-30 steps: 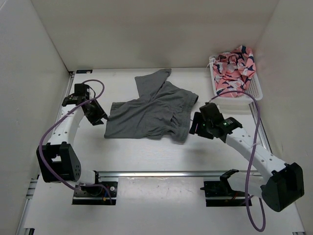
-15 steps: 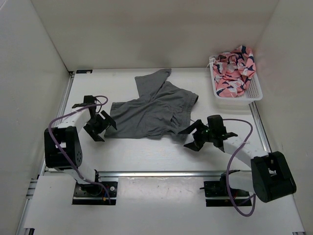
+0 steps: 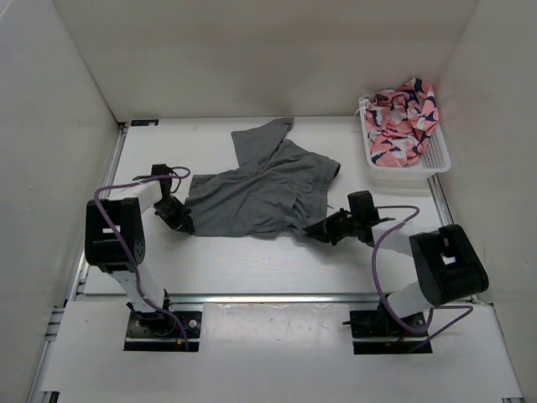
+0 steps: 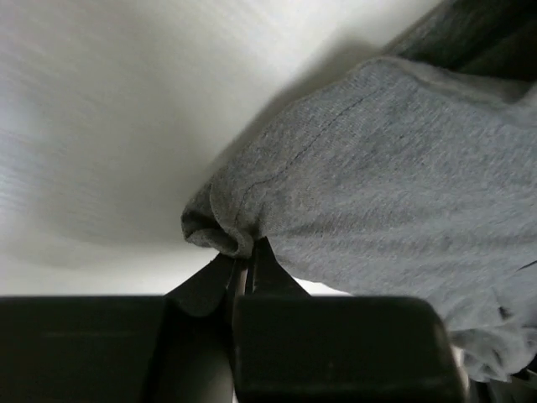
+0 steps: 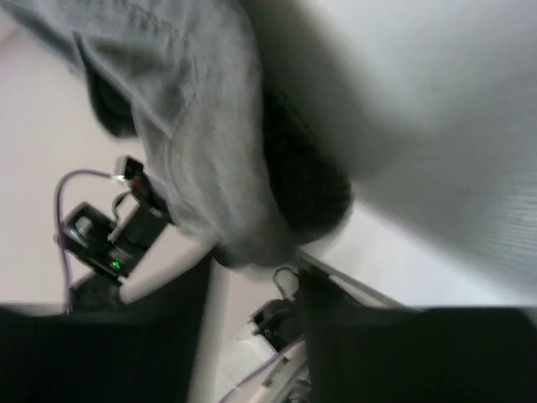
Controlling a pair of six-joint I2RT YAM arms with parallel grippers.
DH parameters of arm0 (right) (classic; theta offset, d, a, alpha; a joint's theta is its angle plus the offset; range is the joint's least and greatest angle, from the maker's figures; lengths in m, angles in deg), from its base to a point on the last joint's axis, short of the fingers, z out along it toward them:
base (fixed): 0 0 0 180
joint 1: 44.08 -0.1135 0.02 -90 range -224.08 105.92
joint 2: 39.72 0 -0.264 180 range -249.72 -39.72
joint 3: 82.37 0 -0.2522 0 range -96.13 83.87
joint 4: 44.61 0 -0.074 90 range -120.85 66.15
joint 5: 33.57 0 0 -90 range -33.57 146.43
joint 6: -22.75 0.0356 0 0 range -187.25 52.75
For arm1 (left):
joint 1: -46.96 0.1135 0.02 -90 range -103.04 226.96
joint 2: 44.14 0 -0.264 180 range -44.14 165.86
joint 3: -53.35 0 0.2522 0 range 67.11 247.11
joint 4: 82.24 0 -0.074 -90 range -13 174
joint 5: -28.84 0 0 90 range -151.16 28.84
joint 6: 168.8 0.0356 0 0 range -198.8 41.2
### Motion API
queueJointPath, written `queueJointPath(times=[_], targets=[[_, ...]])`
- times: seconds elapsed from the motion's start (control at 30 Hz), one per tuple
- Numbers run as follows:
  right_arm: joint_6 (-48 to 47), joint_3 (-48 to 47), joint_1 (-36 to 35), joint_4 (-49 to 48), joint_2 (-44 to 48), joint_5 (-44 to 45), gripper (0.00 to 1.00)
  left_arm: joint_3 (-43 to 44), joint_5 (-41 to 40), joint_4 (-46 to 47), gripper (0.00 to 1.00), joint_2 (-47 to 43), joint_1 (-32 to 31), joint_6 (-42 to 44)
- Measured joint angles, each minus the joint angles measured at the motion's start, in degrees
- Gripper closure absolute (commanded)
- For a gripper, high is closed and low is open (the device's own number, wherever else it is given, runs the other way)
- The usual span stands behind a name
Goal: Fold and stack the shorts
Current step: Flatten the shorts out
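My left tool (image 4: 243, 267) is clamped on a corner of the soft, limp shorts (image 3: 260, 197); whether my right tool (image 3: 324, 231) grips, I cannot tell.

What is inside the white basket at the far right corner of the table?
The white basket holds crumpled pink cloth with dark and white marks, heaped above the rim. The basket floor, and anything lying beneath that cloth, is covered and cannot be seen.

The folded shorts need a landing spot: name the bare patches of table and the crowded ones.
Bare: the near strip of table between the shorts and the metal rail; the far-left corner beside the shorts' far leg; the gap between shorts and basket. Crowded: the shorts' two near corners, with the left fingers and right fingers there.
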Motion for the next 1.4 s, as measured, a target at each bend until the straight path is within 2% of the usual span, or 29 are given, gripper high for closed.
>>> queueJointPath(times=[0.07, 0.23, 0.4, 0.5, 0.57, 0.63, 0.67, 0.7, 0.73, 0.77, 0.83, 0.97, 1.07, 1.17, 1.3, 1.4], targets=[[-0.8, -2.1, 0.2, 2.4, -1.6, 0.7, 1.0, 0.4, -0.1, 0.2, 0.9, 0.2, 0.0, 0.1], [-8.6, -12.7, 1.3, 15.2, -1.3, 6.7, 1.0, 2.4, 0.1, 0.0, 0.9, 0.3, 0.2, 0.0], [-23.0, -30.9, 3.4, 27.5, -0.8, 16.8, 1.0, 10.4, 3.1, -1.6, 0.9, 0.4, 1.6, 0.0], [-32.6, -39.9, 2.0, 30.7, 0.4, 22.9, 1.0, 16.7, 5.2, -2.5, 0.9, 0.2, 1.6, 0.0], [-38.7, -41.3, -0.5, 30.9, 3.7, 27.5, 1.0, 18.8, 5.9, -2.4, 0.9, -1.1, 1.5, 0.1], [-43.1, -38.2, -4.2, 30.9, 8.7, 33.0, 0.98, 18.7, 6.1, -3.0, 0.9, -3.1, 1.6, 0.2], [-44.5, -35.3, -6.3, 30.9, 11.5, 35.6, 0.92, 17.8, 6.1, -2.9, 0.9, -4.5, 1.6, 0.2], [-45.4, -31.8, -8.2, 30.9, 14.0, 37.8, 0.84, 16.7, 6.0, -3.1, 0.9, -5.6, 1.6, 0.2], [-45.3, -27.5, -10.0, 30.9, 16.4, 39.8, 0.66, 15.3, 6.0, -3.2, 0.9, -6.7, 1.5, 0.2], [-45.1, -22.8, -11.5, 32.4, 18.3, 40.9, 0.53, 12.7, 5.7, -3.1, 0.9, -8.1, 1.0, 0.2], [-42.1, -15.8, -12.4, 35.5, 19.2, 41.8, 0.36, 8.5, 5.2, -3.5, 0.9, -9.7, 0.2, 0.0], [-36.3, -7.1, -9.3, 41.4, 20.2, 38.6, 0.26, 1.4, 4.2, -4.7, 0.9, -10.8, -1.4, -0.3], [-31.6, -5.0, -5.6, 40.3, 23.2, 33.0, 0.24, 0.6, 4.0, -4.8, 0.9, -10.9, -1.5, -0.3], [-25.8, -2.5, -2.0, 34.5, 24.8, 25.4, 0.24, 0.6, 4.0, -4.3, 0.9, -11.2, -1.5, -0.3], [-16.4, 6.2, 0.3, 22.8, 24.4, 17.5, 0.27, 0.6, 3.9, -4.2, 0.9, -11.6, -1.5, -0.3], [-10.5, 10.3, 0.4, 18.3, 22.1, 13.4, 0.33, 0.6, 3.8, -4.2, 0.9, -11.6, -1.5, -0.3]])
